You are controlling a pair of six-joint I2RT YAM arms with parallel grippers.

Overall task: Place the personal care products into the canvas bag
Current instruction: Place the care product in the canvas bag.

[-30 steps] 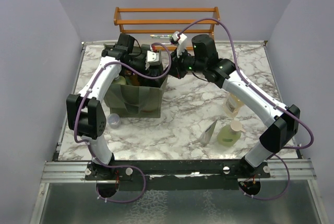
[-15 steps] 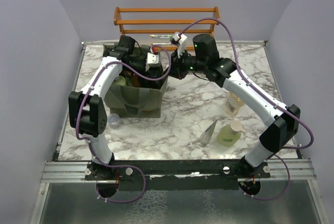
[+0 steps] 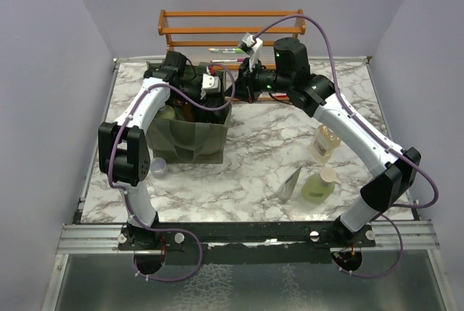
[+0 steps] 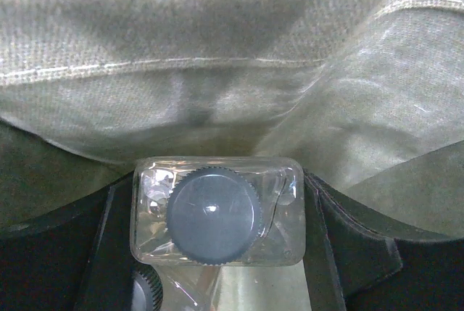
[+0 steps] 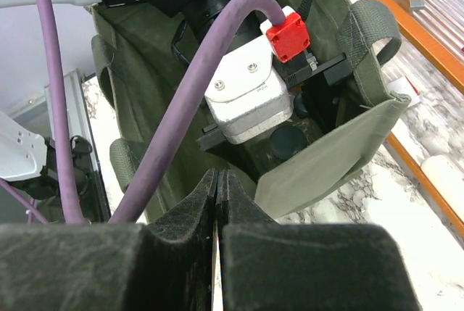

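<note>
Looking down from the top camera, we see a marble table (image 3: 254,144) with the olive canvas bag (image 3: 185,141) standing open at its back left. The left arm reaches down into the bag, so the left gripper (image 4: 216,180) shows clearly only in its own wrist view. There its two dark fingers (image 4: 322,238) sit against either side of a clear bottle (image 4: 217,209) with a black ribbed cap, clamped on it deep inside the bag, with grey-green fabric all around. A second black cap (image 4: 145,285) peeks out just below the bottle, at the lower left of that view.

The right gripper (image 3: 243,83) hangs just beside the bag's right rim, holding nothing. Its wrist view shows the jaws pressed together, pointing at the bag's open mouth.

Three products remain on the table's right side, well apart from the bag: a pale yellowish bottle (image 3: 325,144), a green pump bottle (image 3: 317,188) nearer to us, and a grey pouch (image 3: 291,183) just left of the pump bottle.

A small lavender cup (image 3: 157,168) sits close to the bag's near left corner. A wooden rack (image 3: 232,30) stands against the back wall, with marker pens (image 3: 226,51) lying on it.
</note>
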